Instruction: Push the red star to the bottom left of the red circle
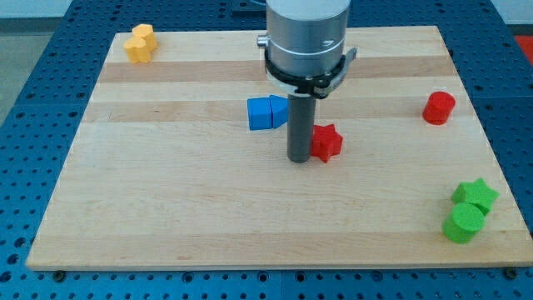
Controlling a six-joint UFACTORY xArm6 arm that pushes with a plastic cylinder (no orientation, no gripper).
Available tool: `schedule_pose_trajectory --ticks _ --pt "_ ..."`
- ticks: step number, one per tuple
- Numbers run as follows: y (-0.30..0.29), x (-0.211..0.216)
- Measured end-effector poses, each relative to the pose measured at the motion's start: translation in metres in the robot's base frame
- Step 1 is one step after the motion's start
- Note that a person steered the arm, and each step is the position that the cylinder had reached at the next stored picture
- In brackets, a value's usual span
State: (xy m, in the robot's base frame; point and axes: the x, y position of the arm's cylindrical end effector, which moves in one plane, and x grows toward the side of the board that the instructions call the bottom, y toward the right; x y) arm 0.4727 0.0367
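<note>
red star [326, 142] lies near the middle of the wooden board [166, 208], and every place below is given from it. my tip [300, 159] sits right at the star's left side in the view, touching it or so near that no gap shows between the dark rod and the star's left points. there is no gripper on this arm, so nothing opens, closes or grips; the rod only stands upright against the star's side, with its grey housing [305, 37] rising above the star toward the view's top.

just left of the star and a little toward the view's top, on the far side of the rod, lie two blue blocks side by side, a cube and, right of it, an angled piece that the rod partly hides; its exact shape cannot be told. the red circle [439, 108] stands well to the star's right and slightly toward the view's top, near the board's right edge, well apart from the star. far to the star's lower right, by the board's bottom right corner, the green star [475, 195] rests touching the green circle [463, 223], which lies just below it. far to the star's upper left, at the board's top left corner, sit two yellow blocks touching, a hexagon and a heart-like one just below it. around the board shows a blue perforated table [33, 100].
</note>
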Motion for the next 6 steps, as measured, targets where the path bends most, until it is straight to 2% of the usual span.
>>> schedule_pose_trajectory --ticks 2,3,5,6 --pt "0.066 -0.001" --pt "0.075 -0.005" --pt "0.01 -0.015" --pt "0.025 -0.022"
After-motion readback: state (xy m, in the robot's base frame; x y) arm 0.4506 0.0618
